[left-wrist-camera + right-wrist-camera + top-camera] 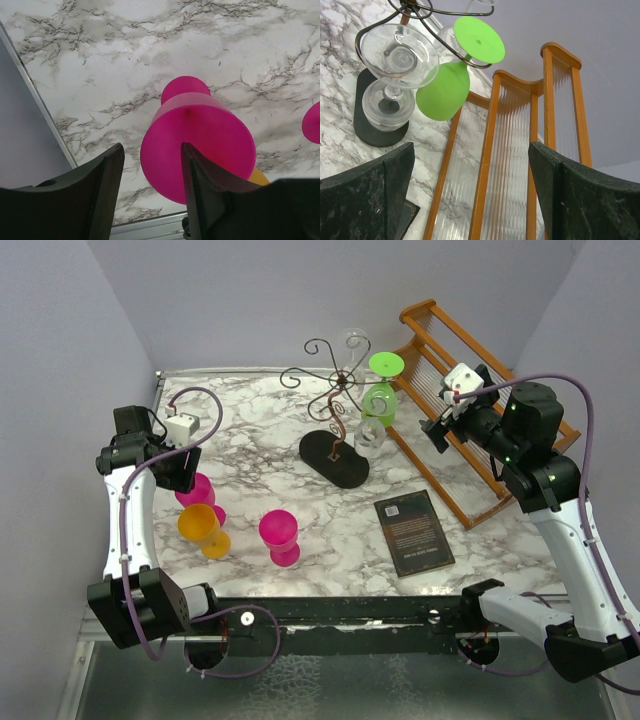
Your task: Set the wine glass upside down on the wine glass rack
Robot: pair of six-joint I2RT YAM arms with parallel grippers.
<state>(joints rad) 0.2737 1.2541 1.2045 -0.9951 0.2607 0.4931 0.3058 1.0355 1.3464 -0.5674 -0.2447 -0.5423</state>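
The wine glass rack [331,392] is a dark wire tree on a black oval base [335,460], mid table. A green glass [380,392] and a clear glass [369,436] hang upside down from its arms. Both also show in the right wrist view, green [444,90] and clear [395,55]. My left gripper [182,466] is open and empty just above a magenta glass [196,490]. In the left wrist view that glass [200,135] lies just beyond my open gripper [152,167]. My right gripper [440,430] is open and empty over the wooden rack, right of the wire stand.
An orange glass [204,528] and a second magenta glass [279,536] stand at the front left. A dark book [413,531] lies at the front right. The large wooden slatted dish rack [455,350] fills the back right, and shows under my right gripper [492,150].
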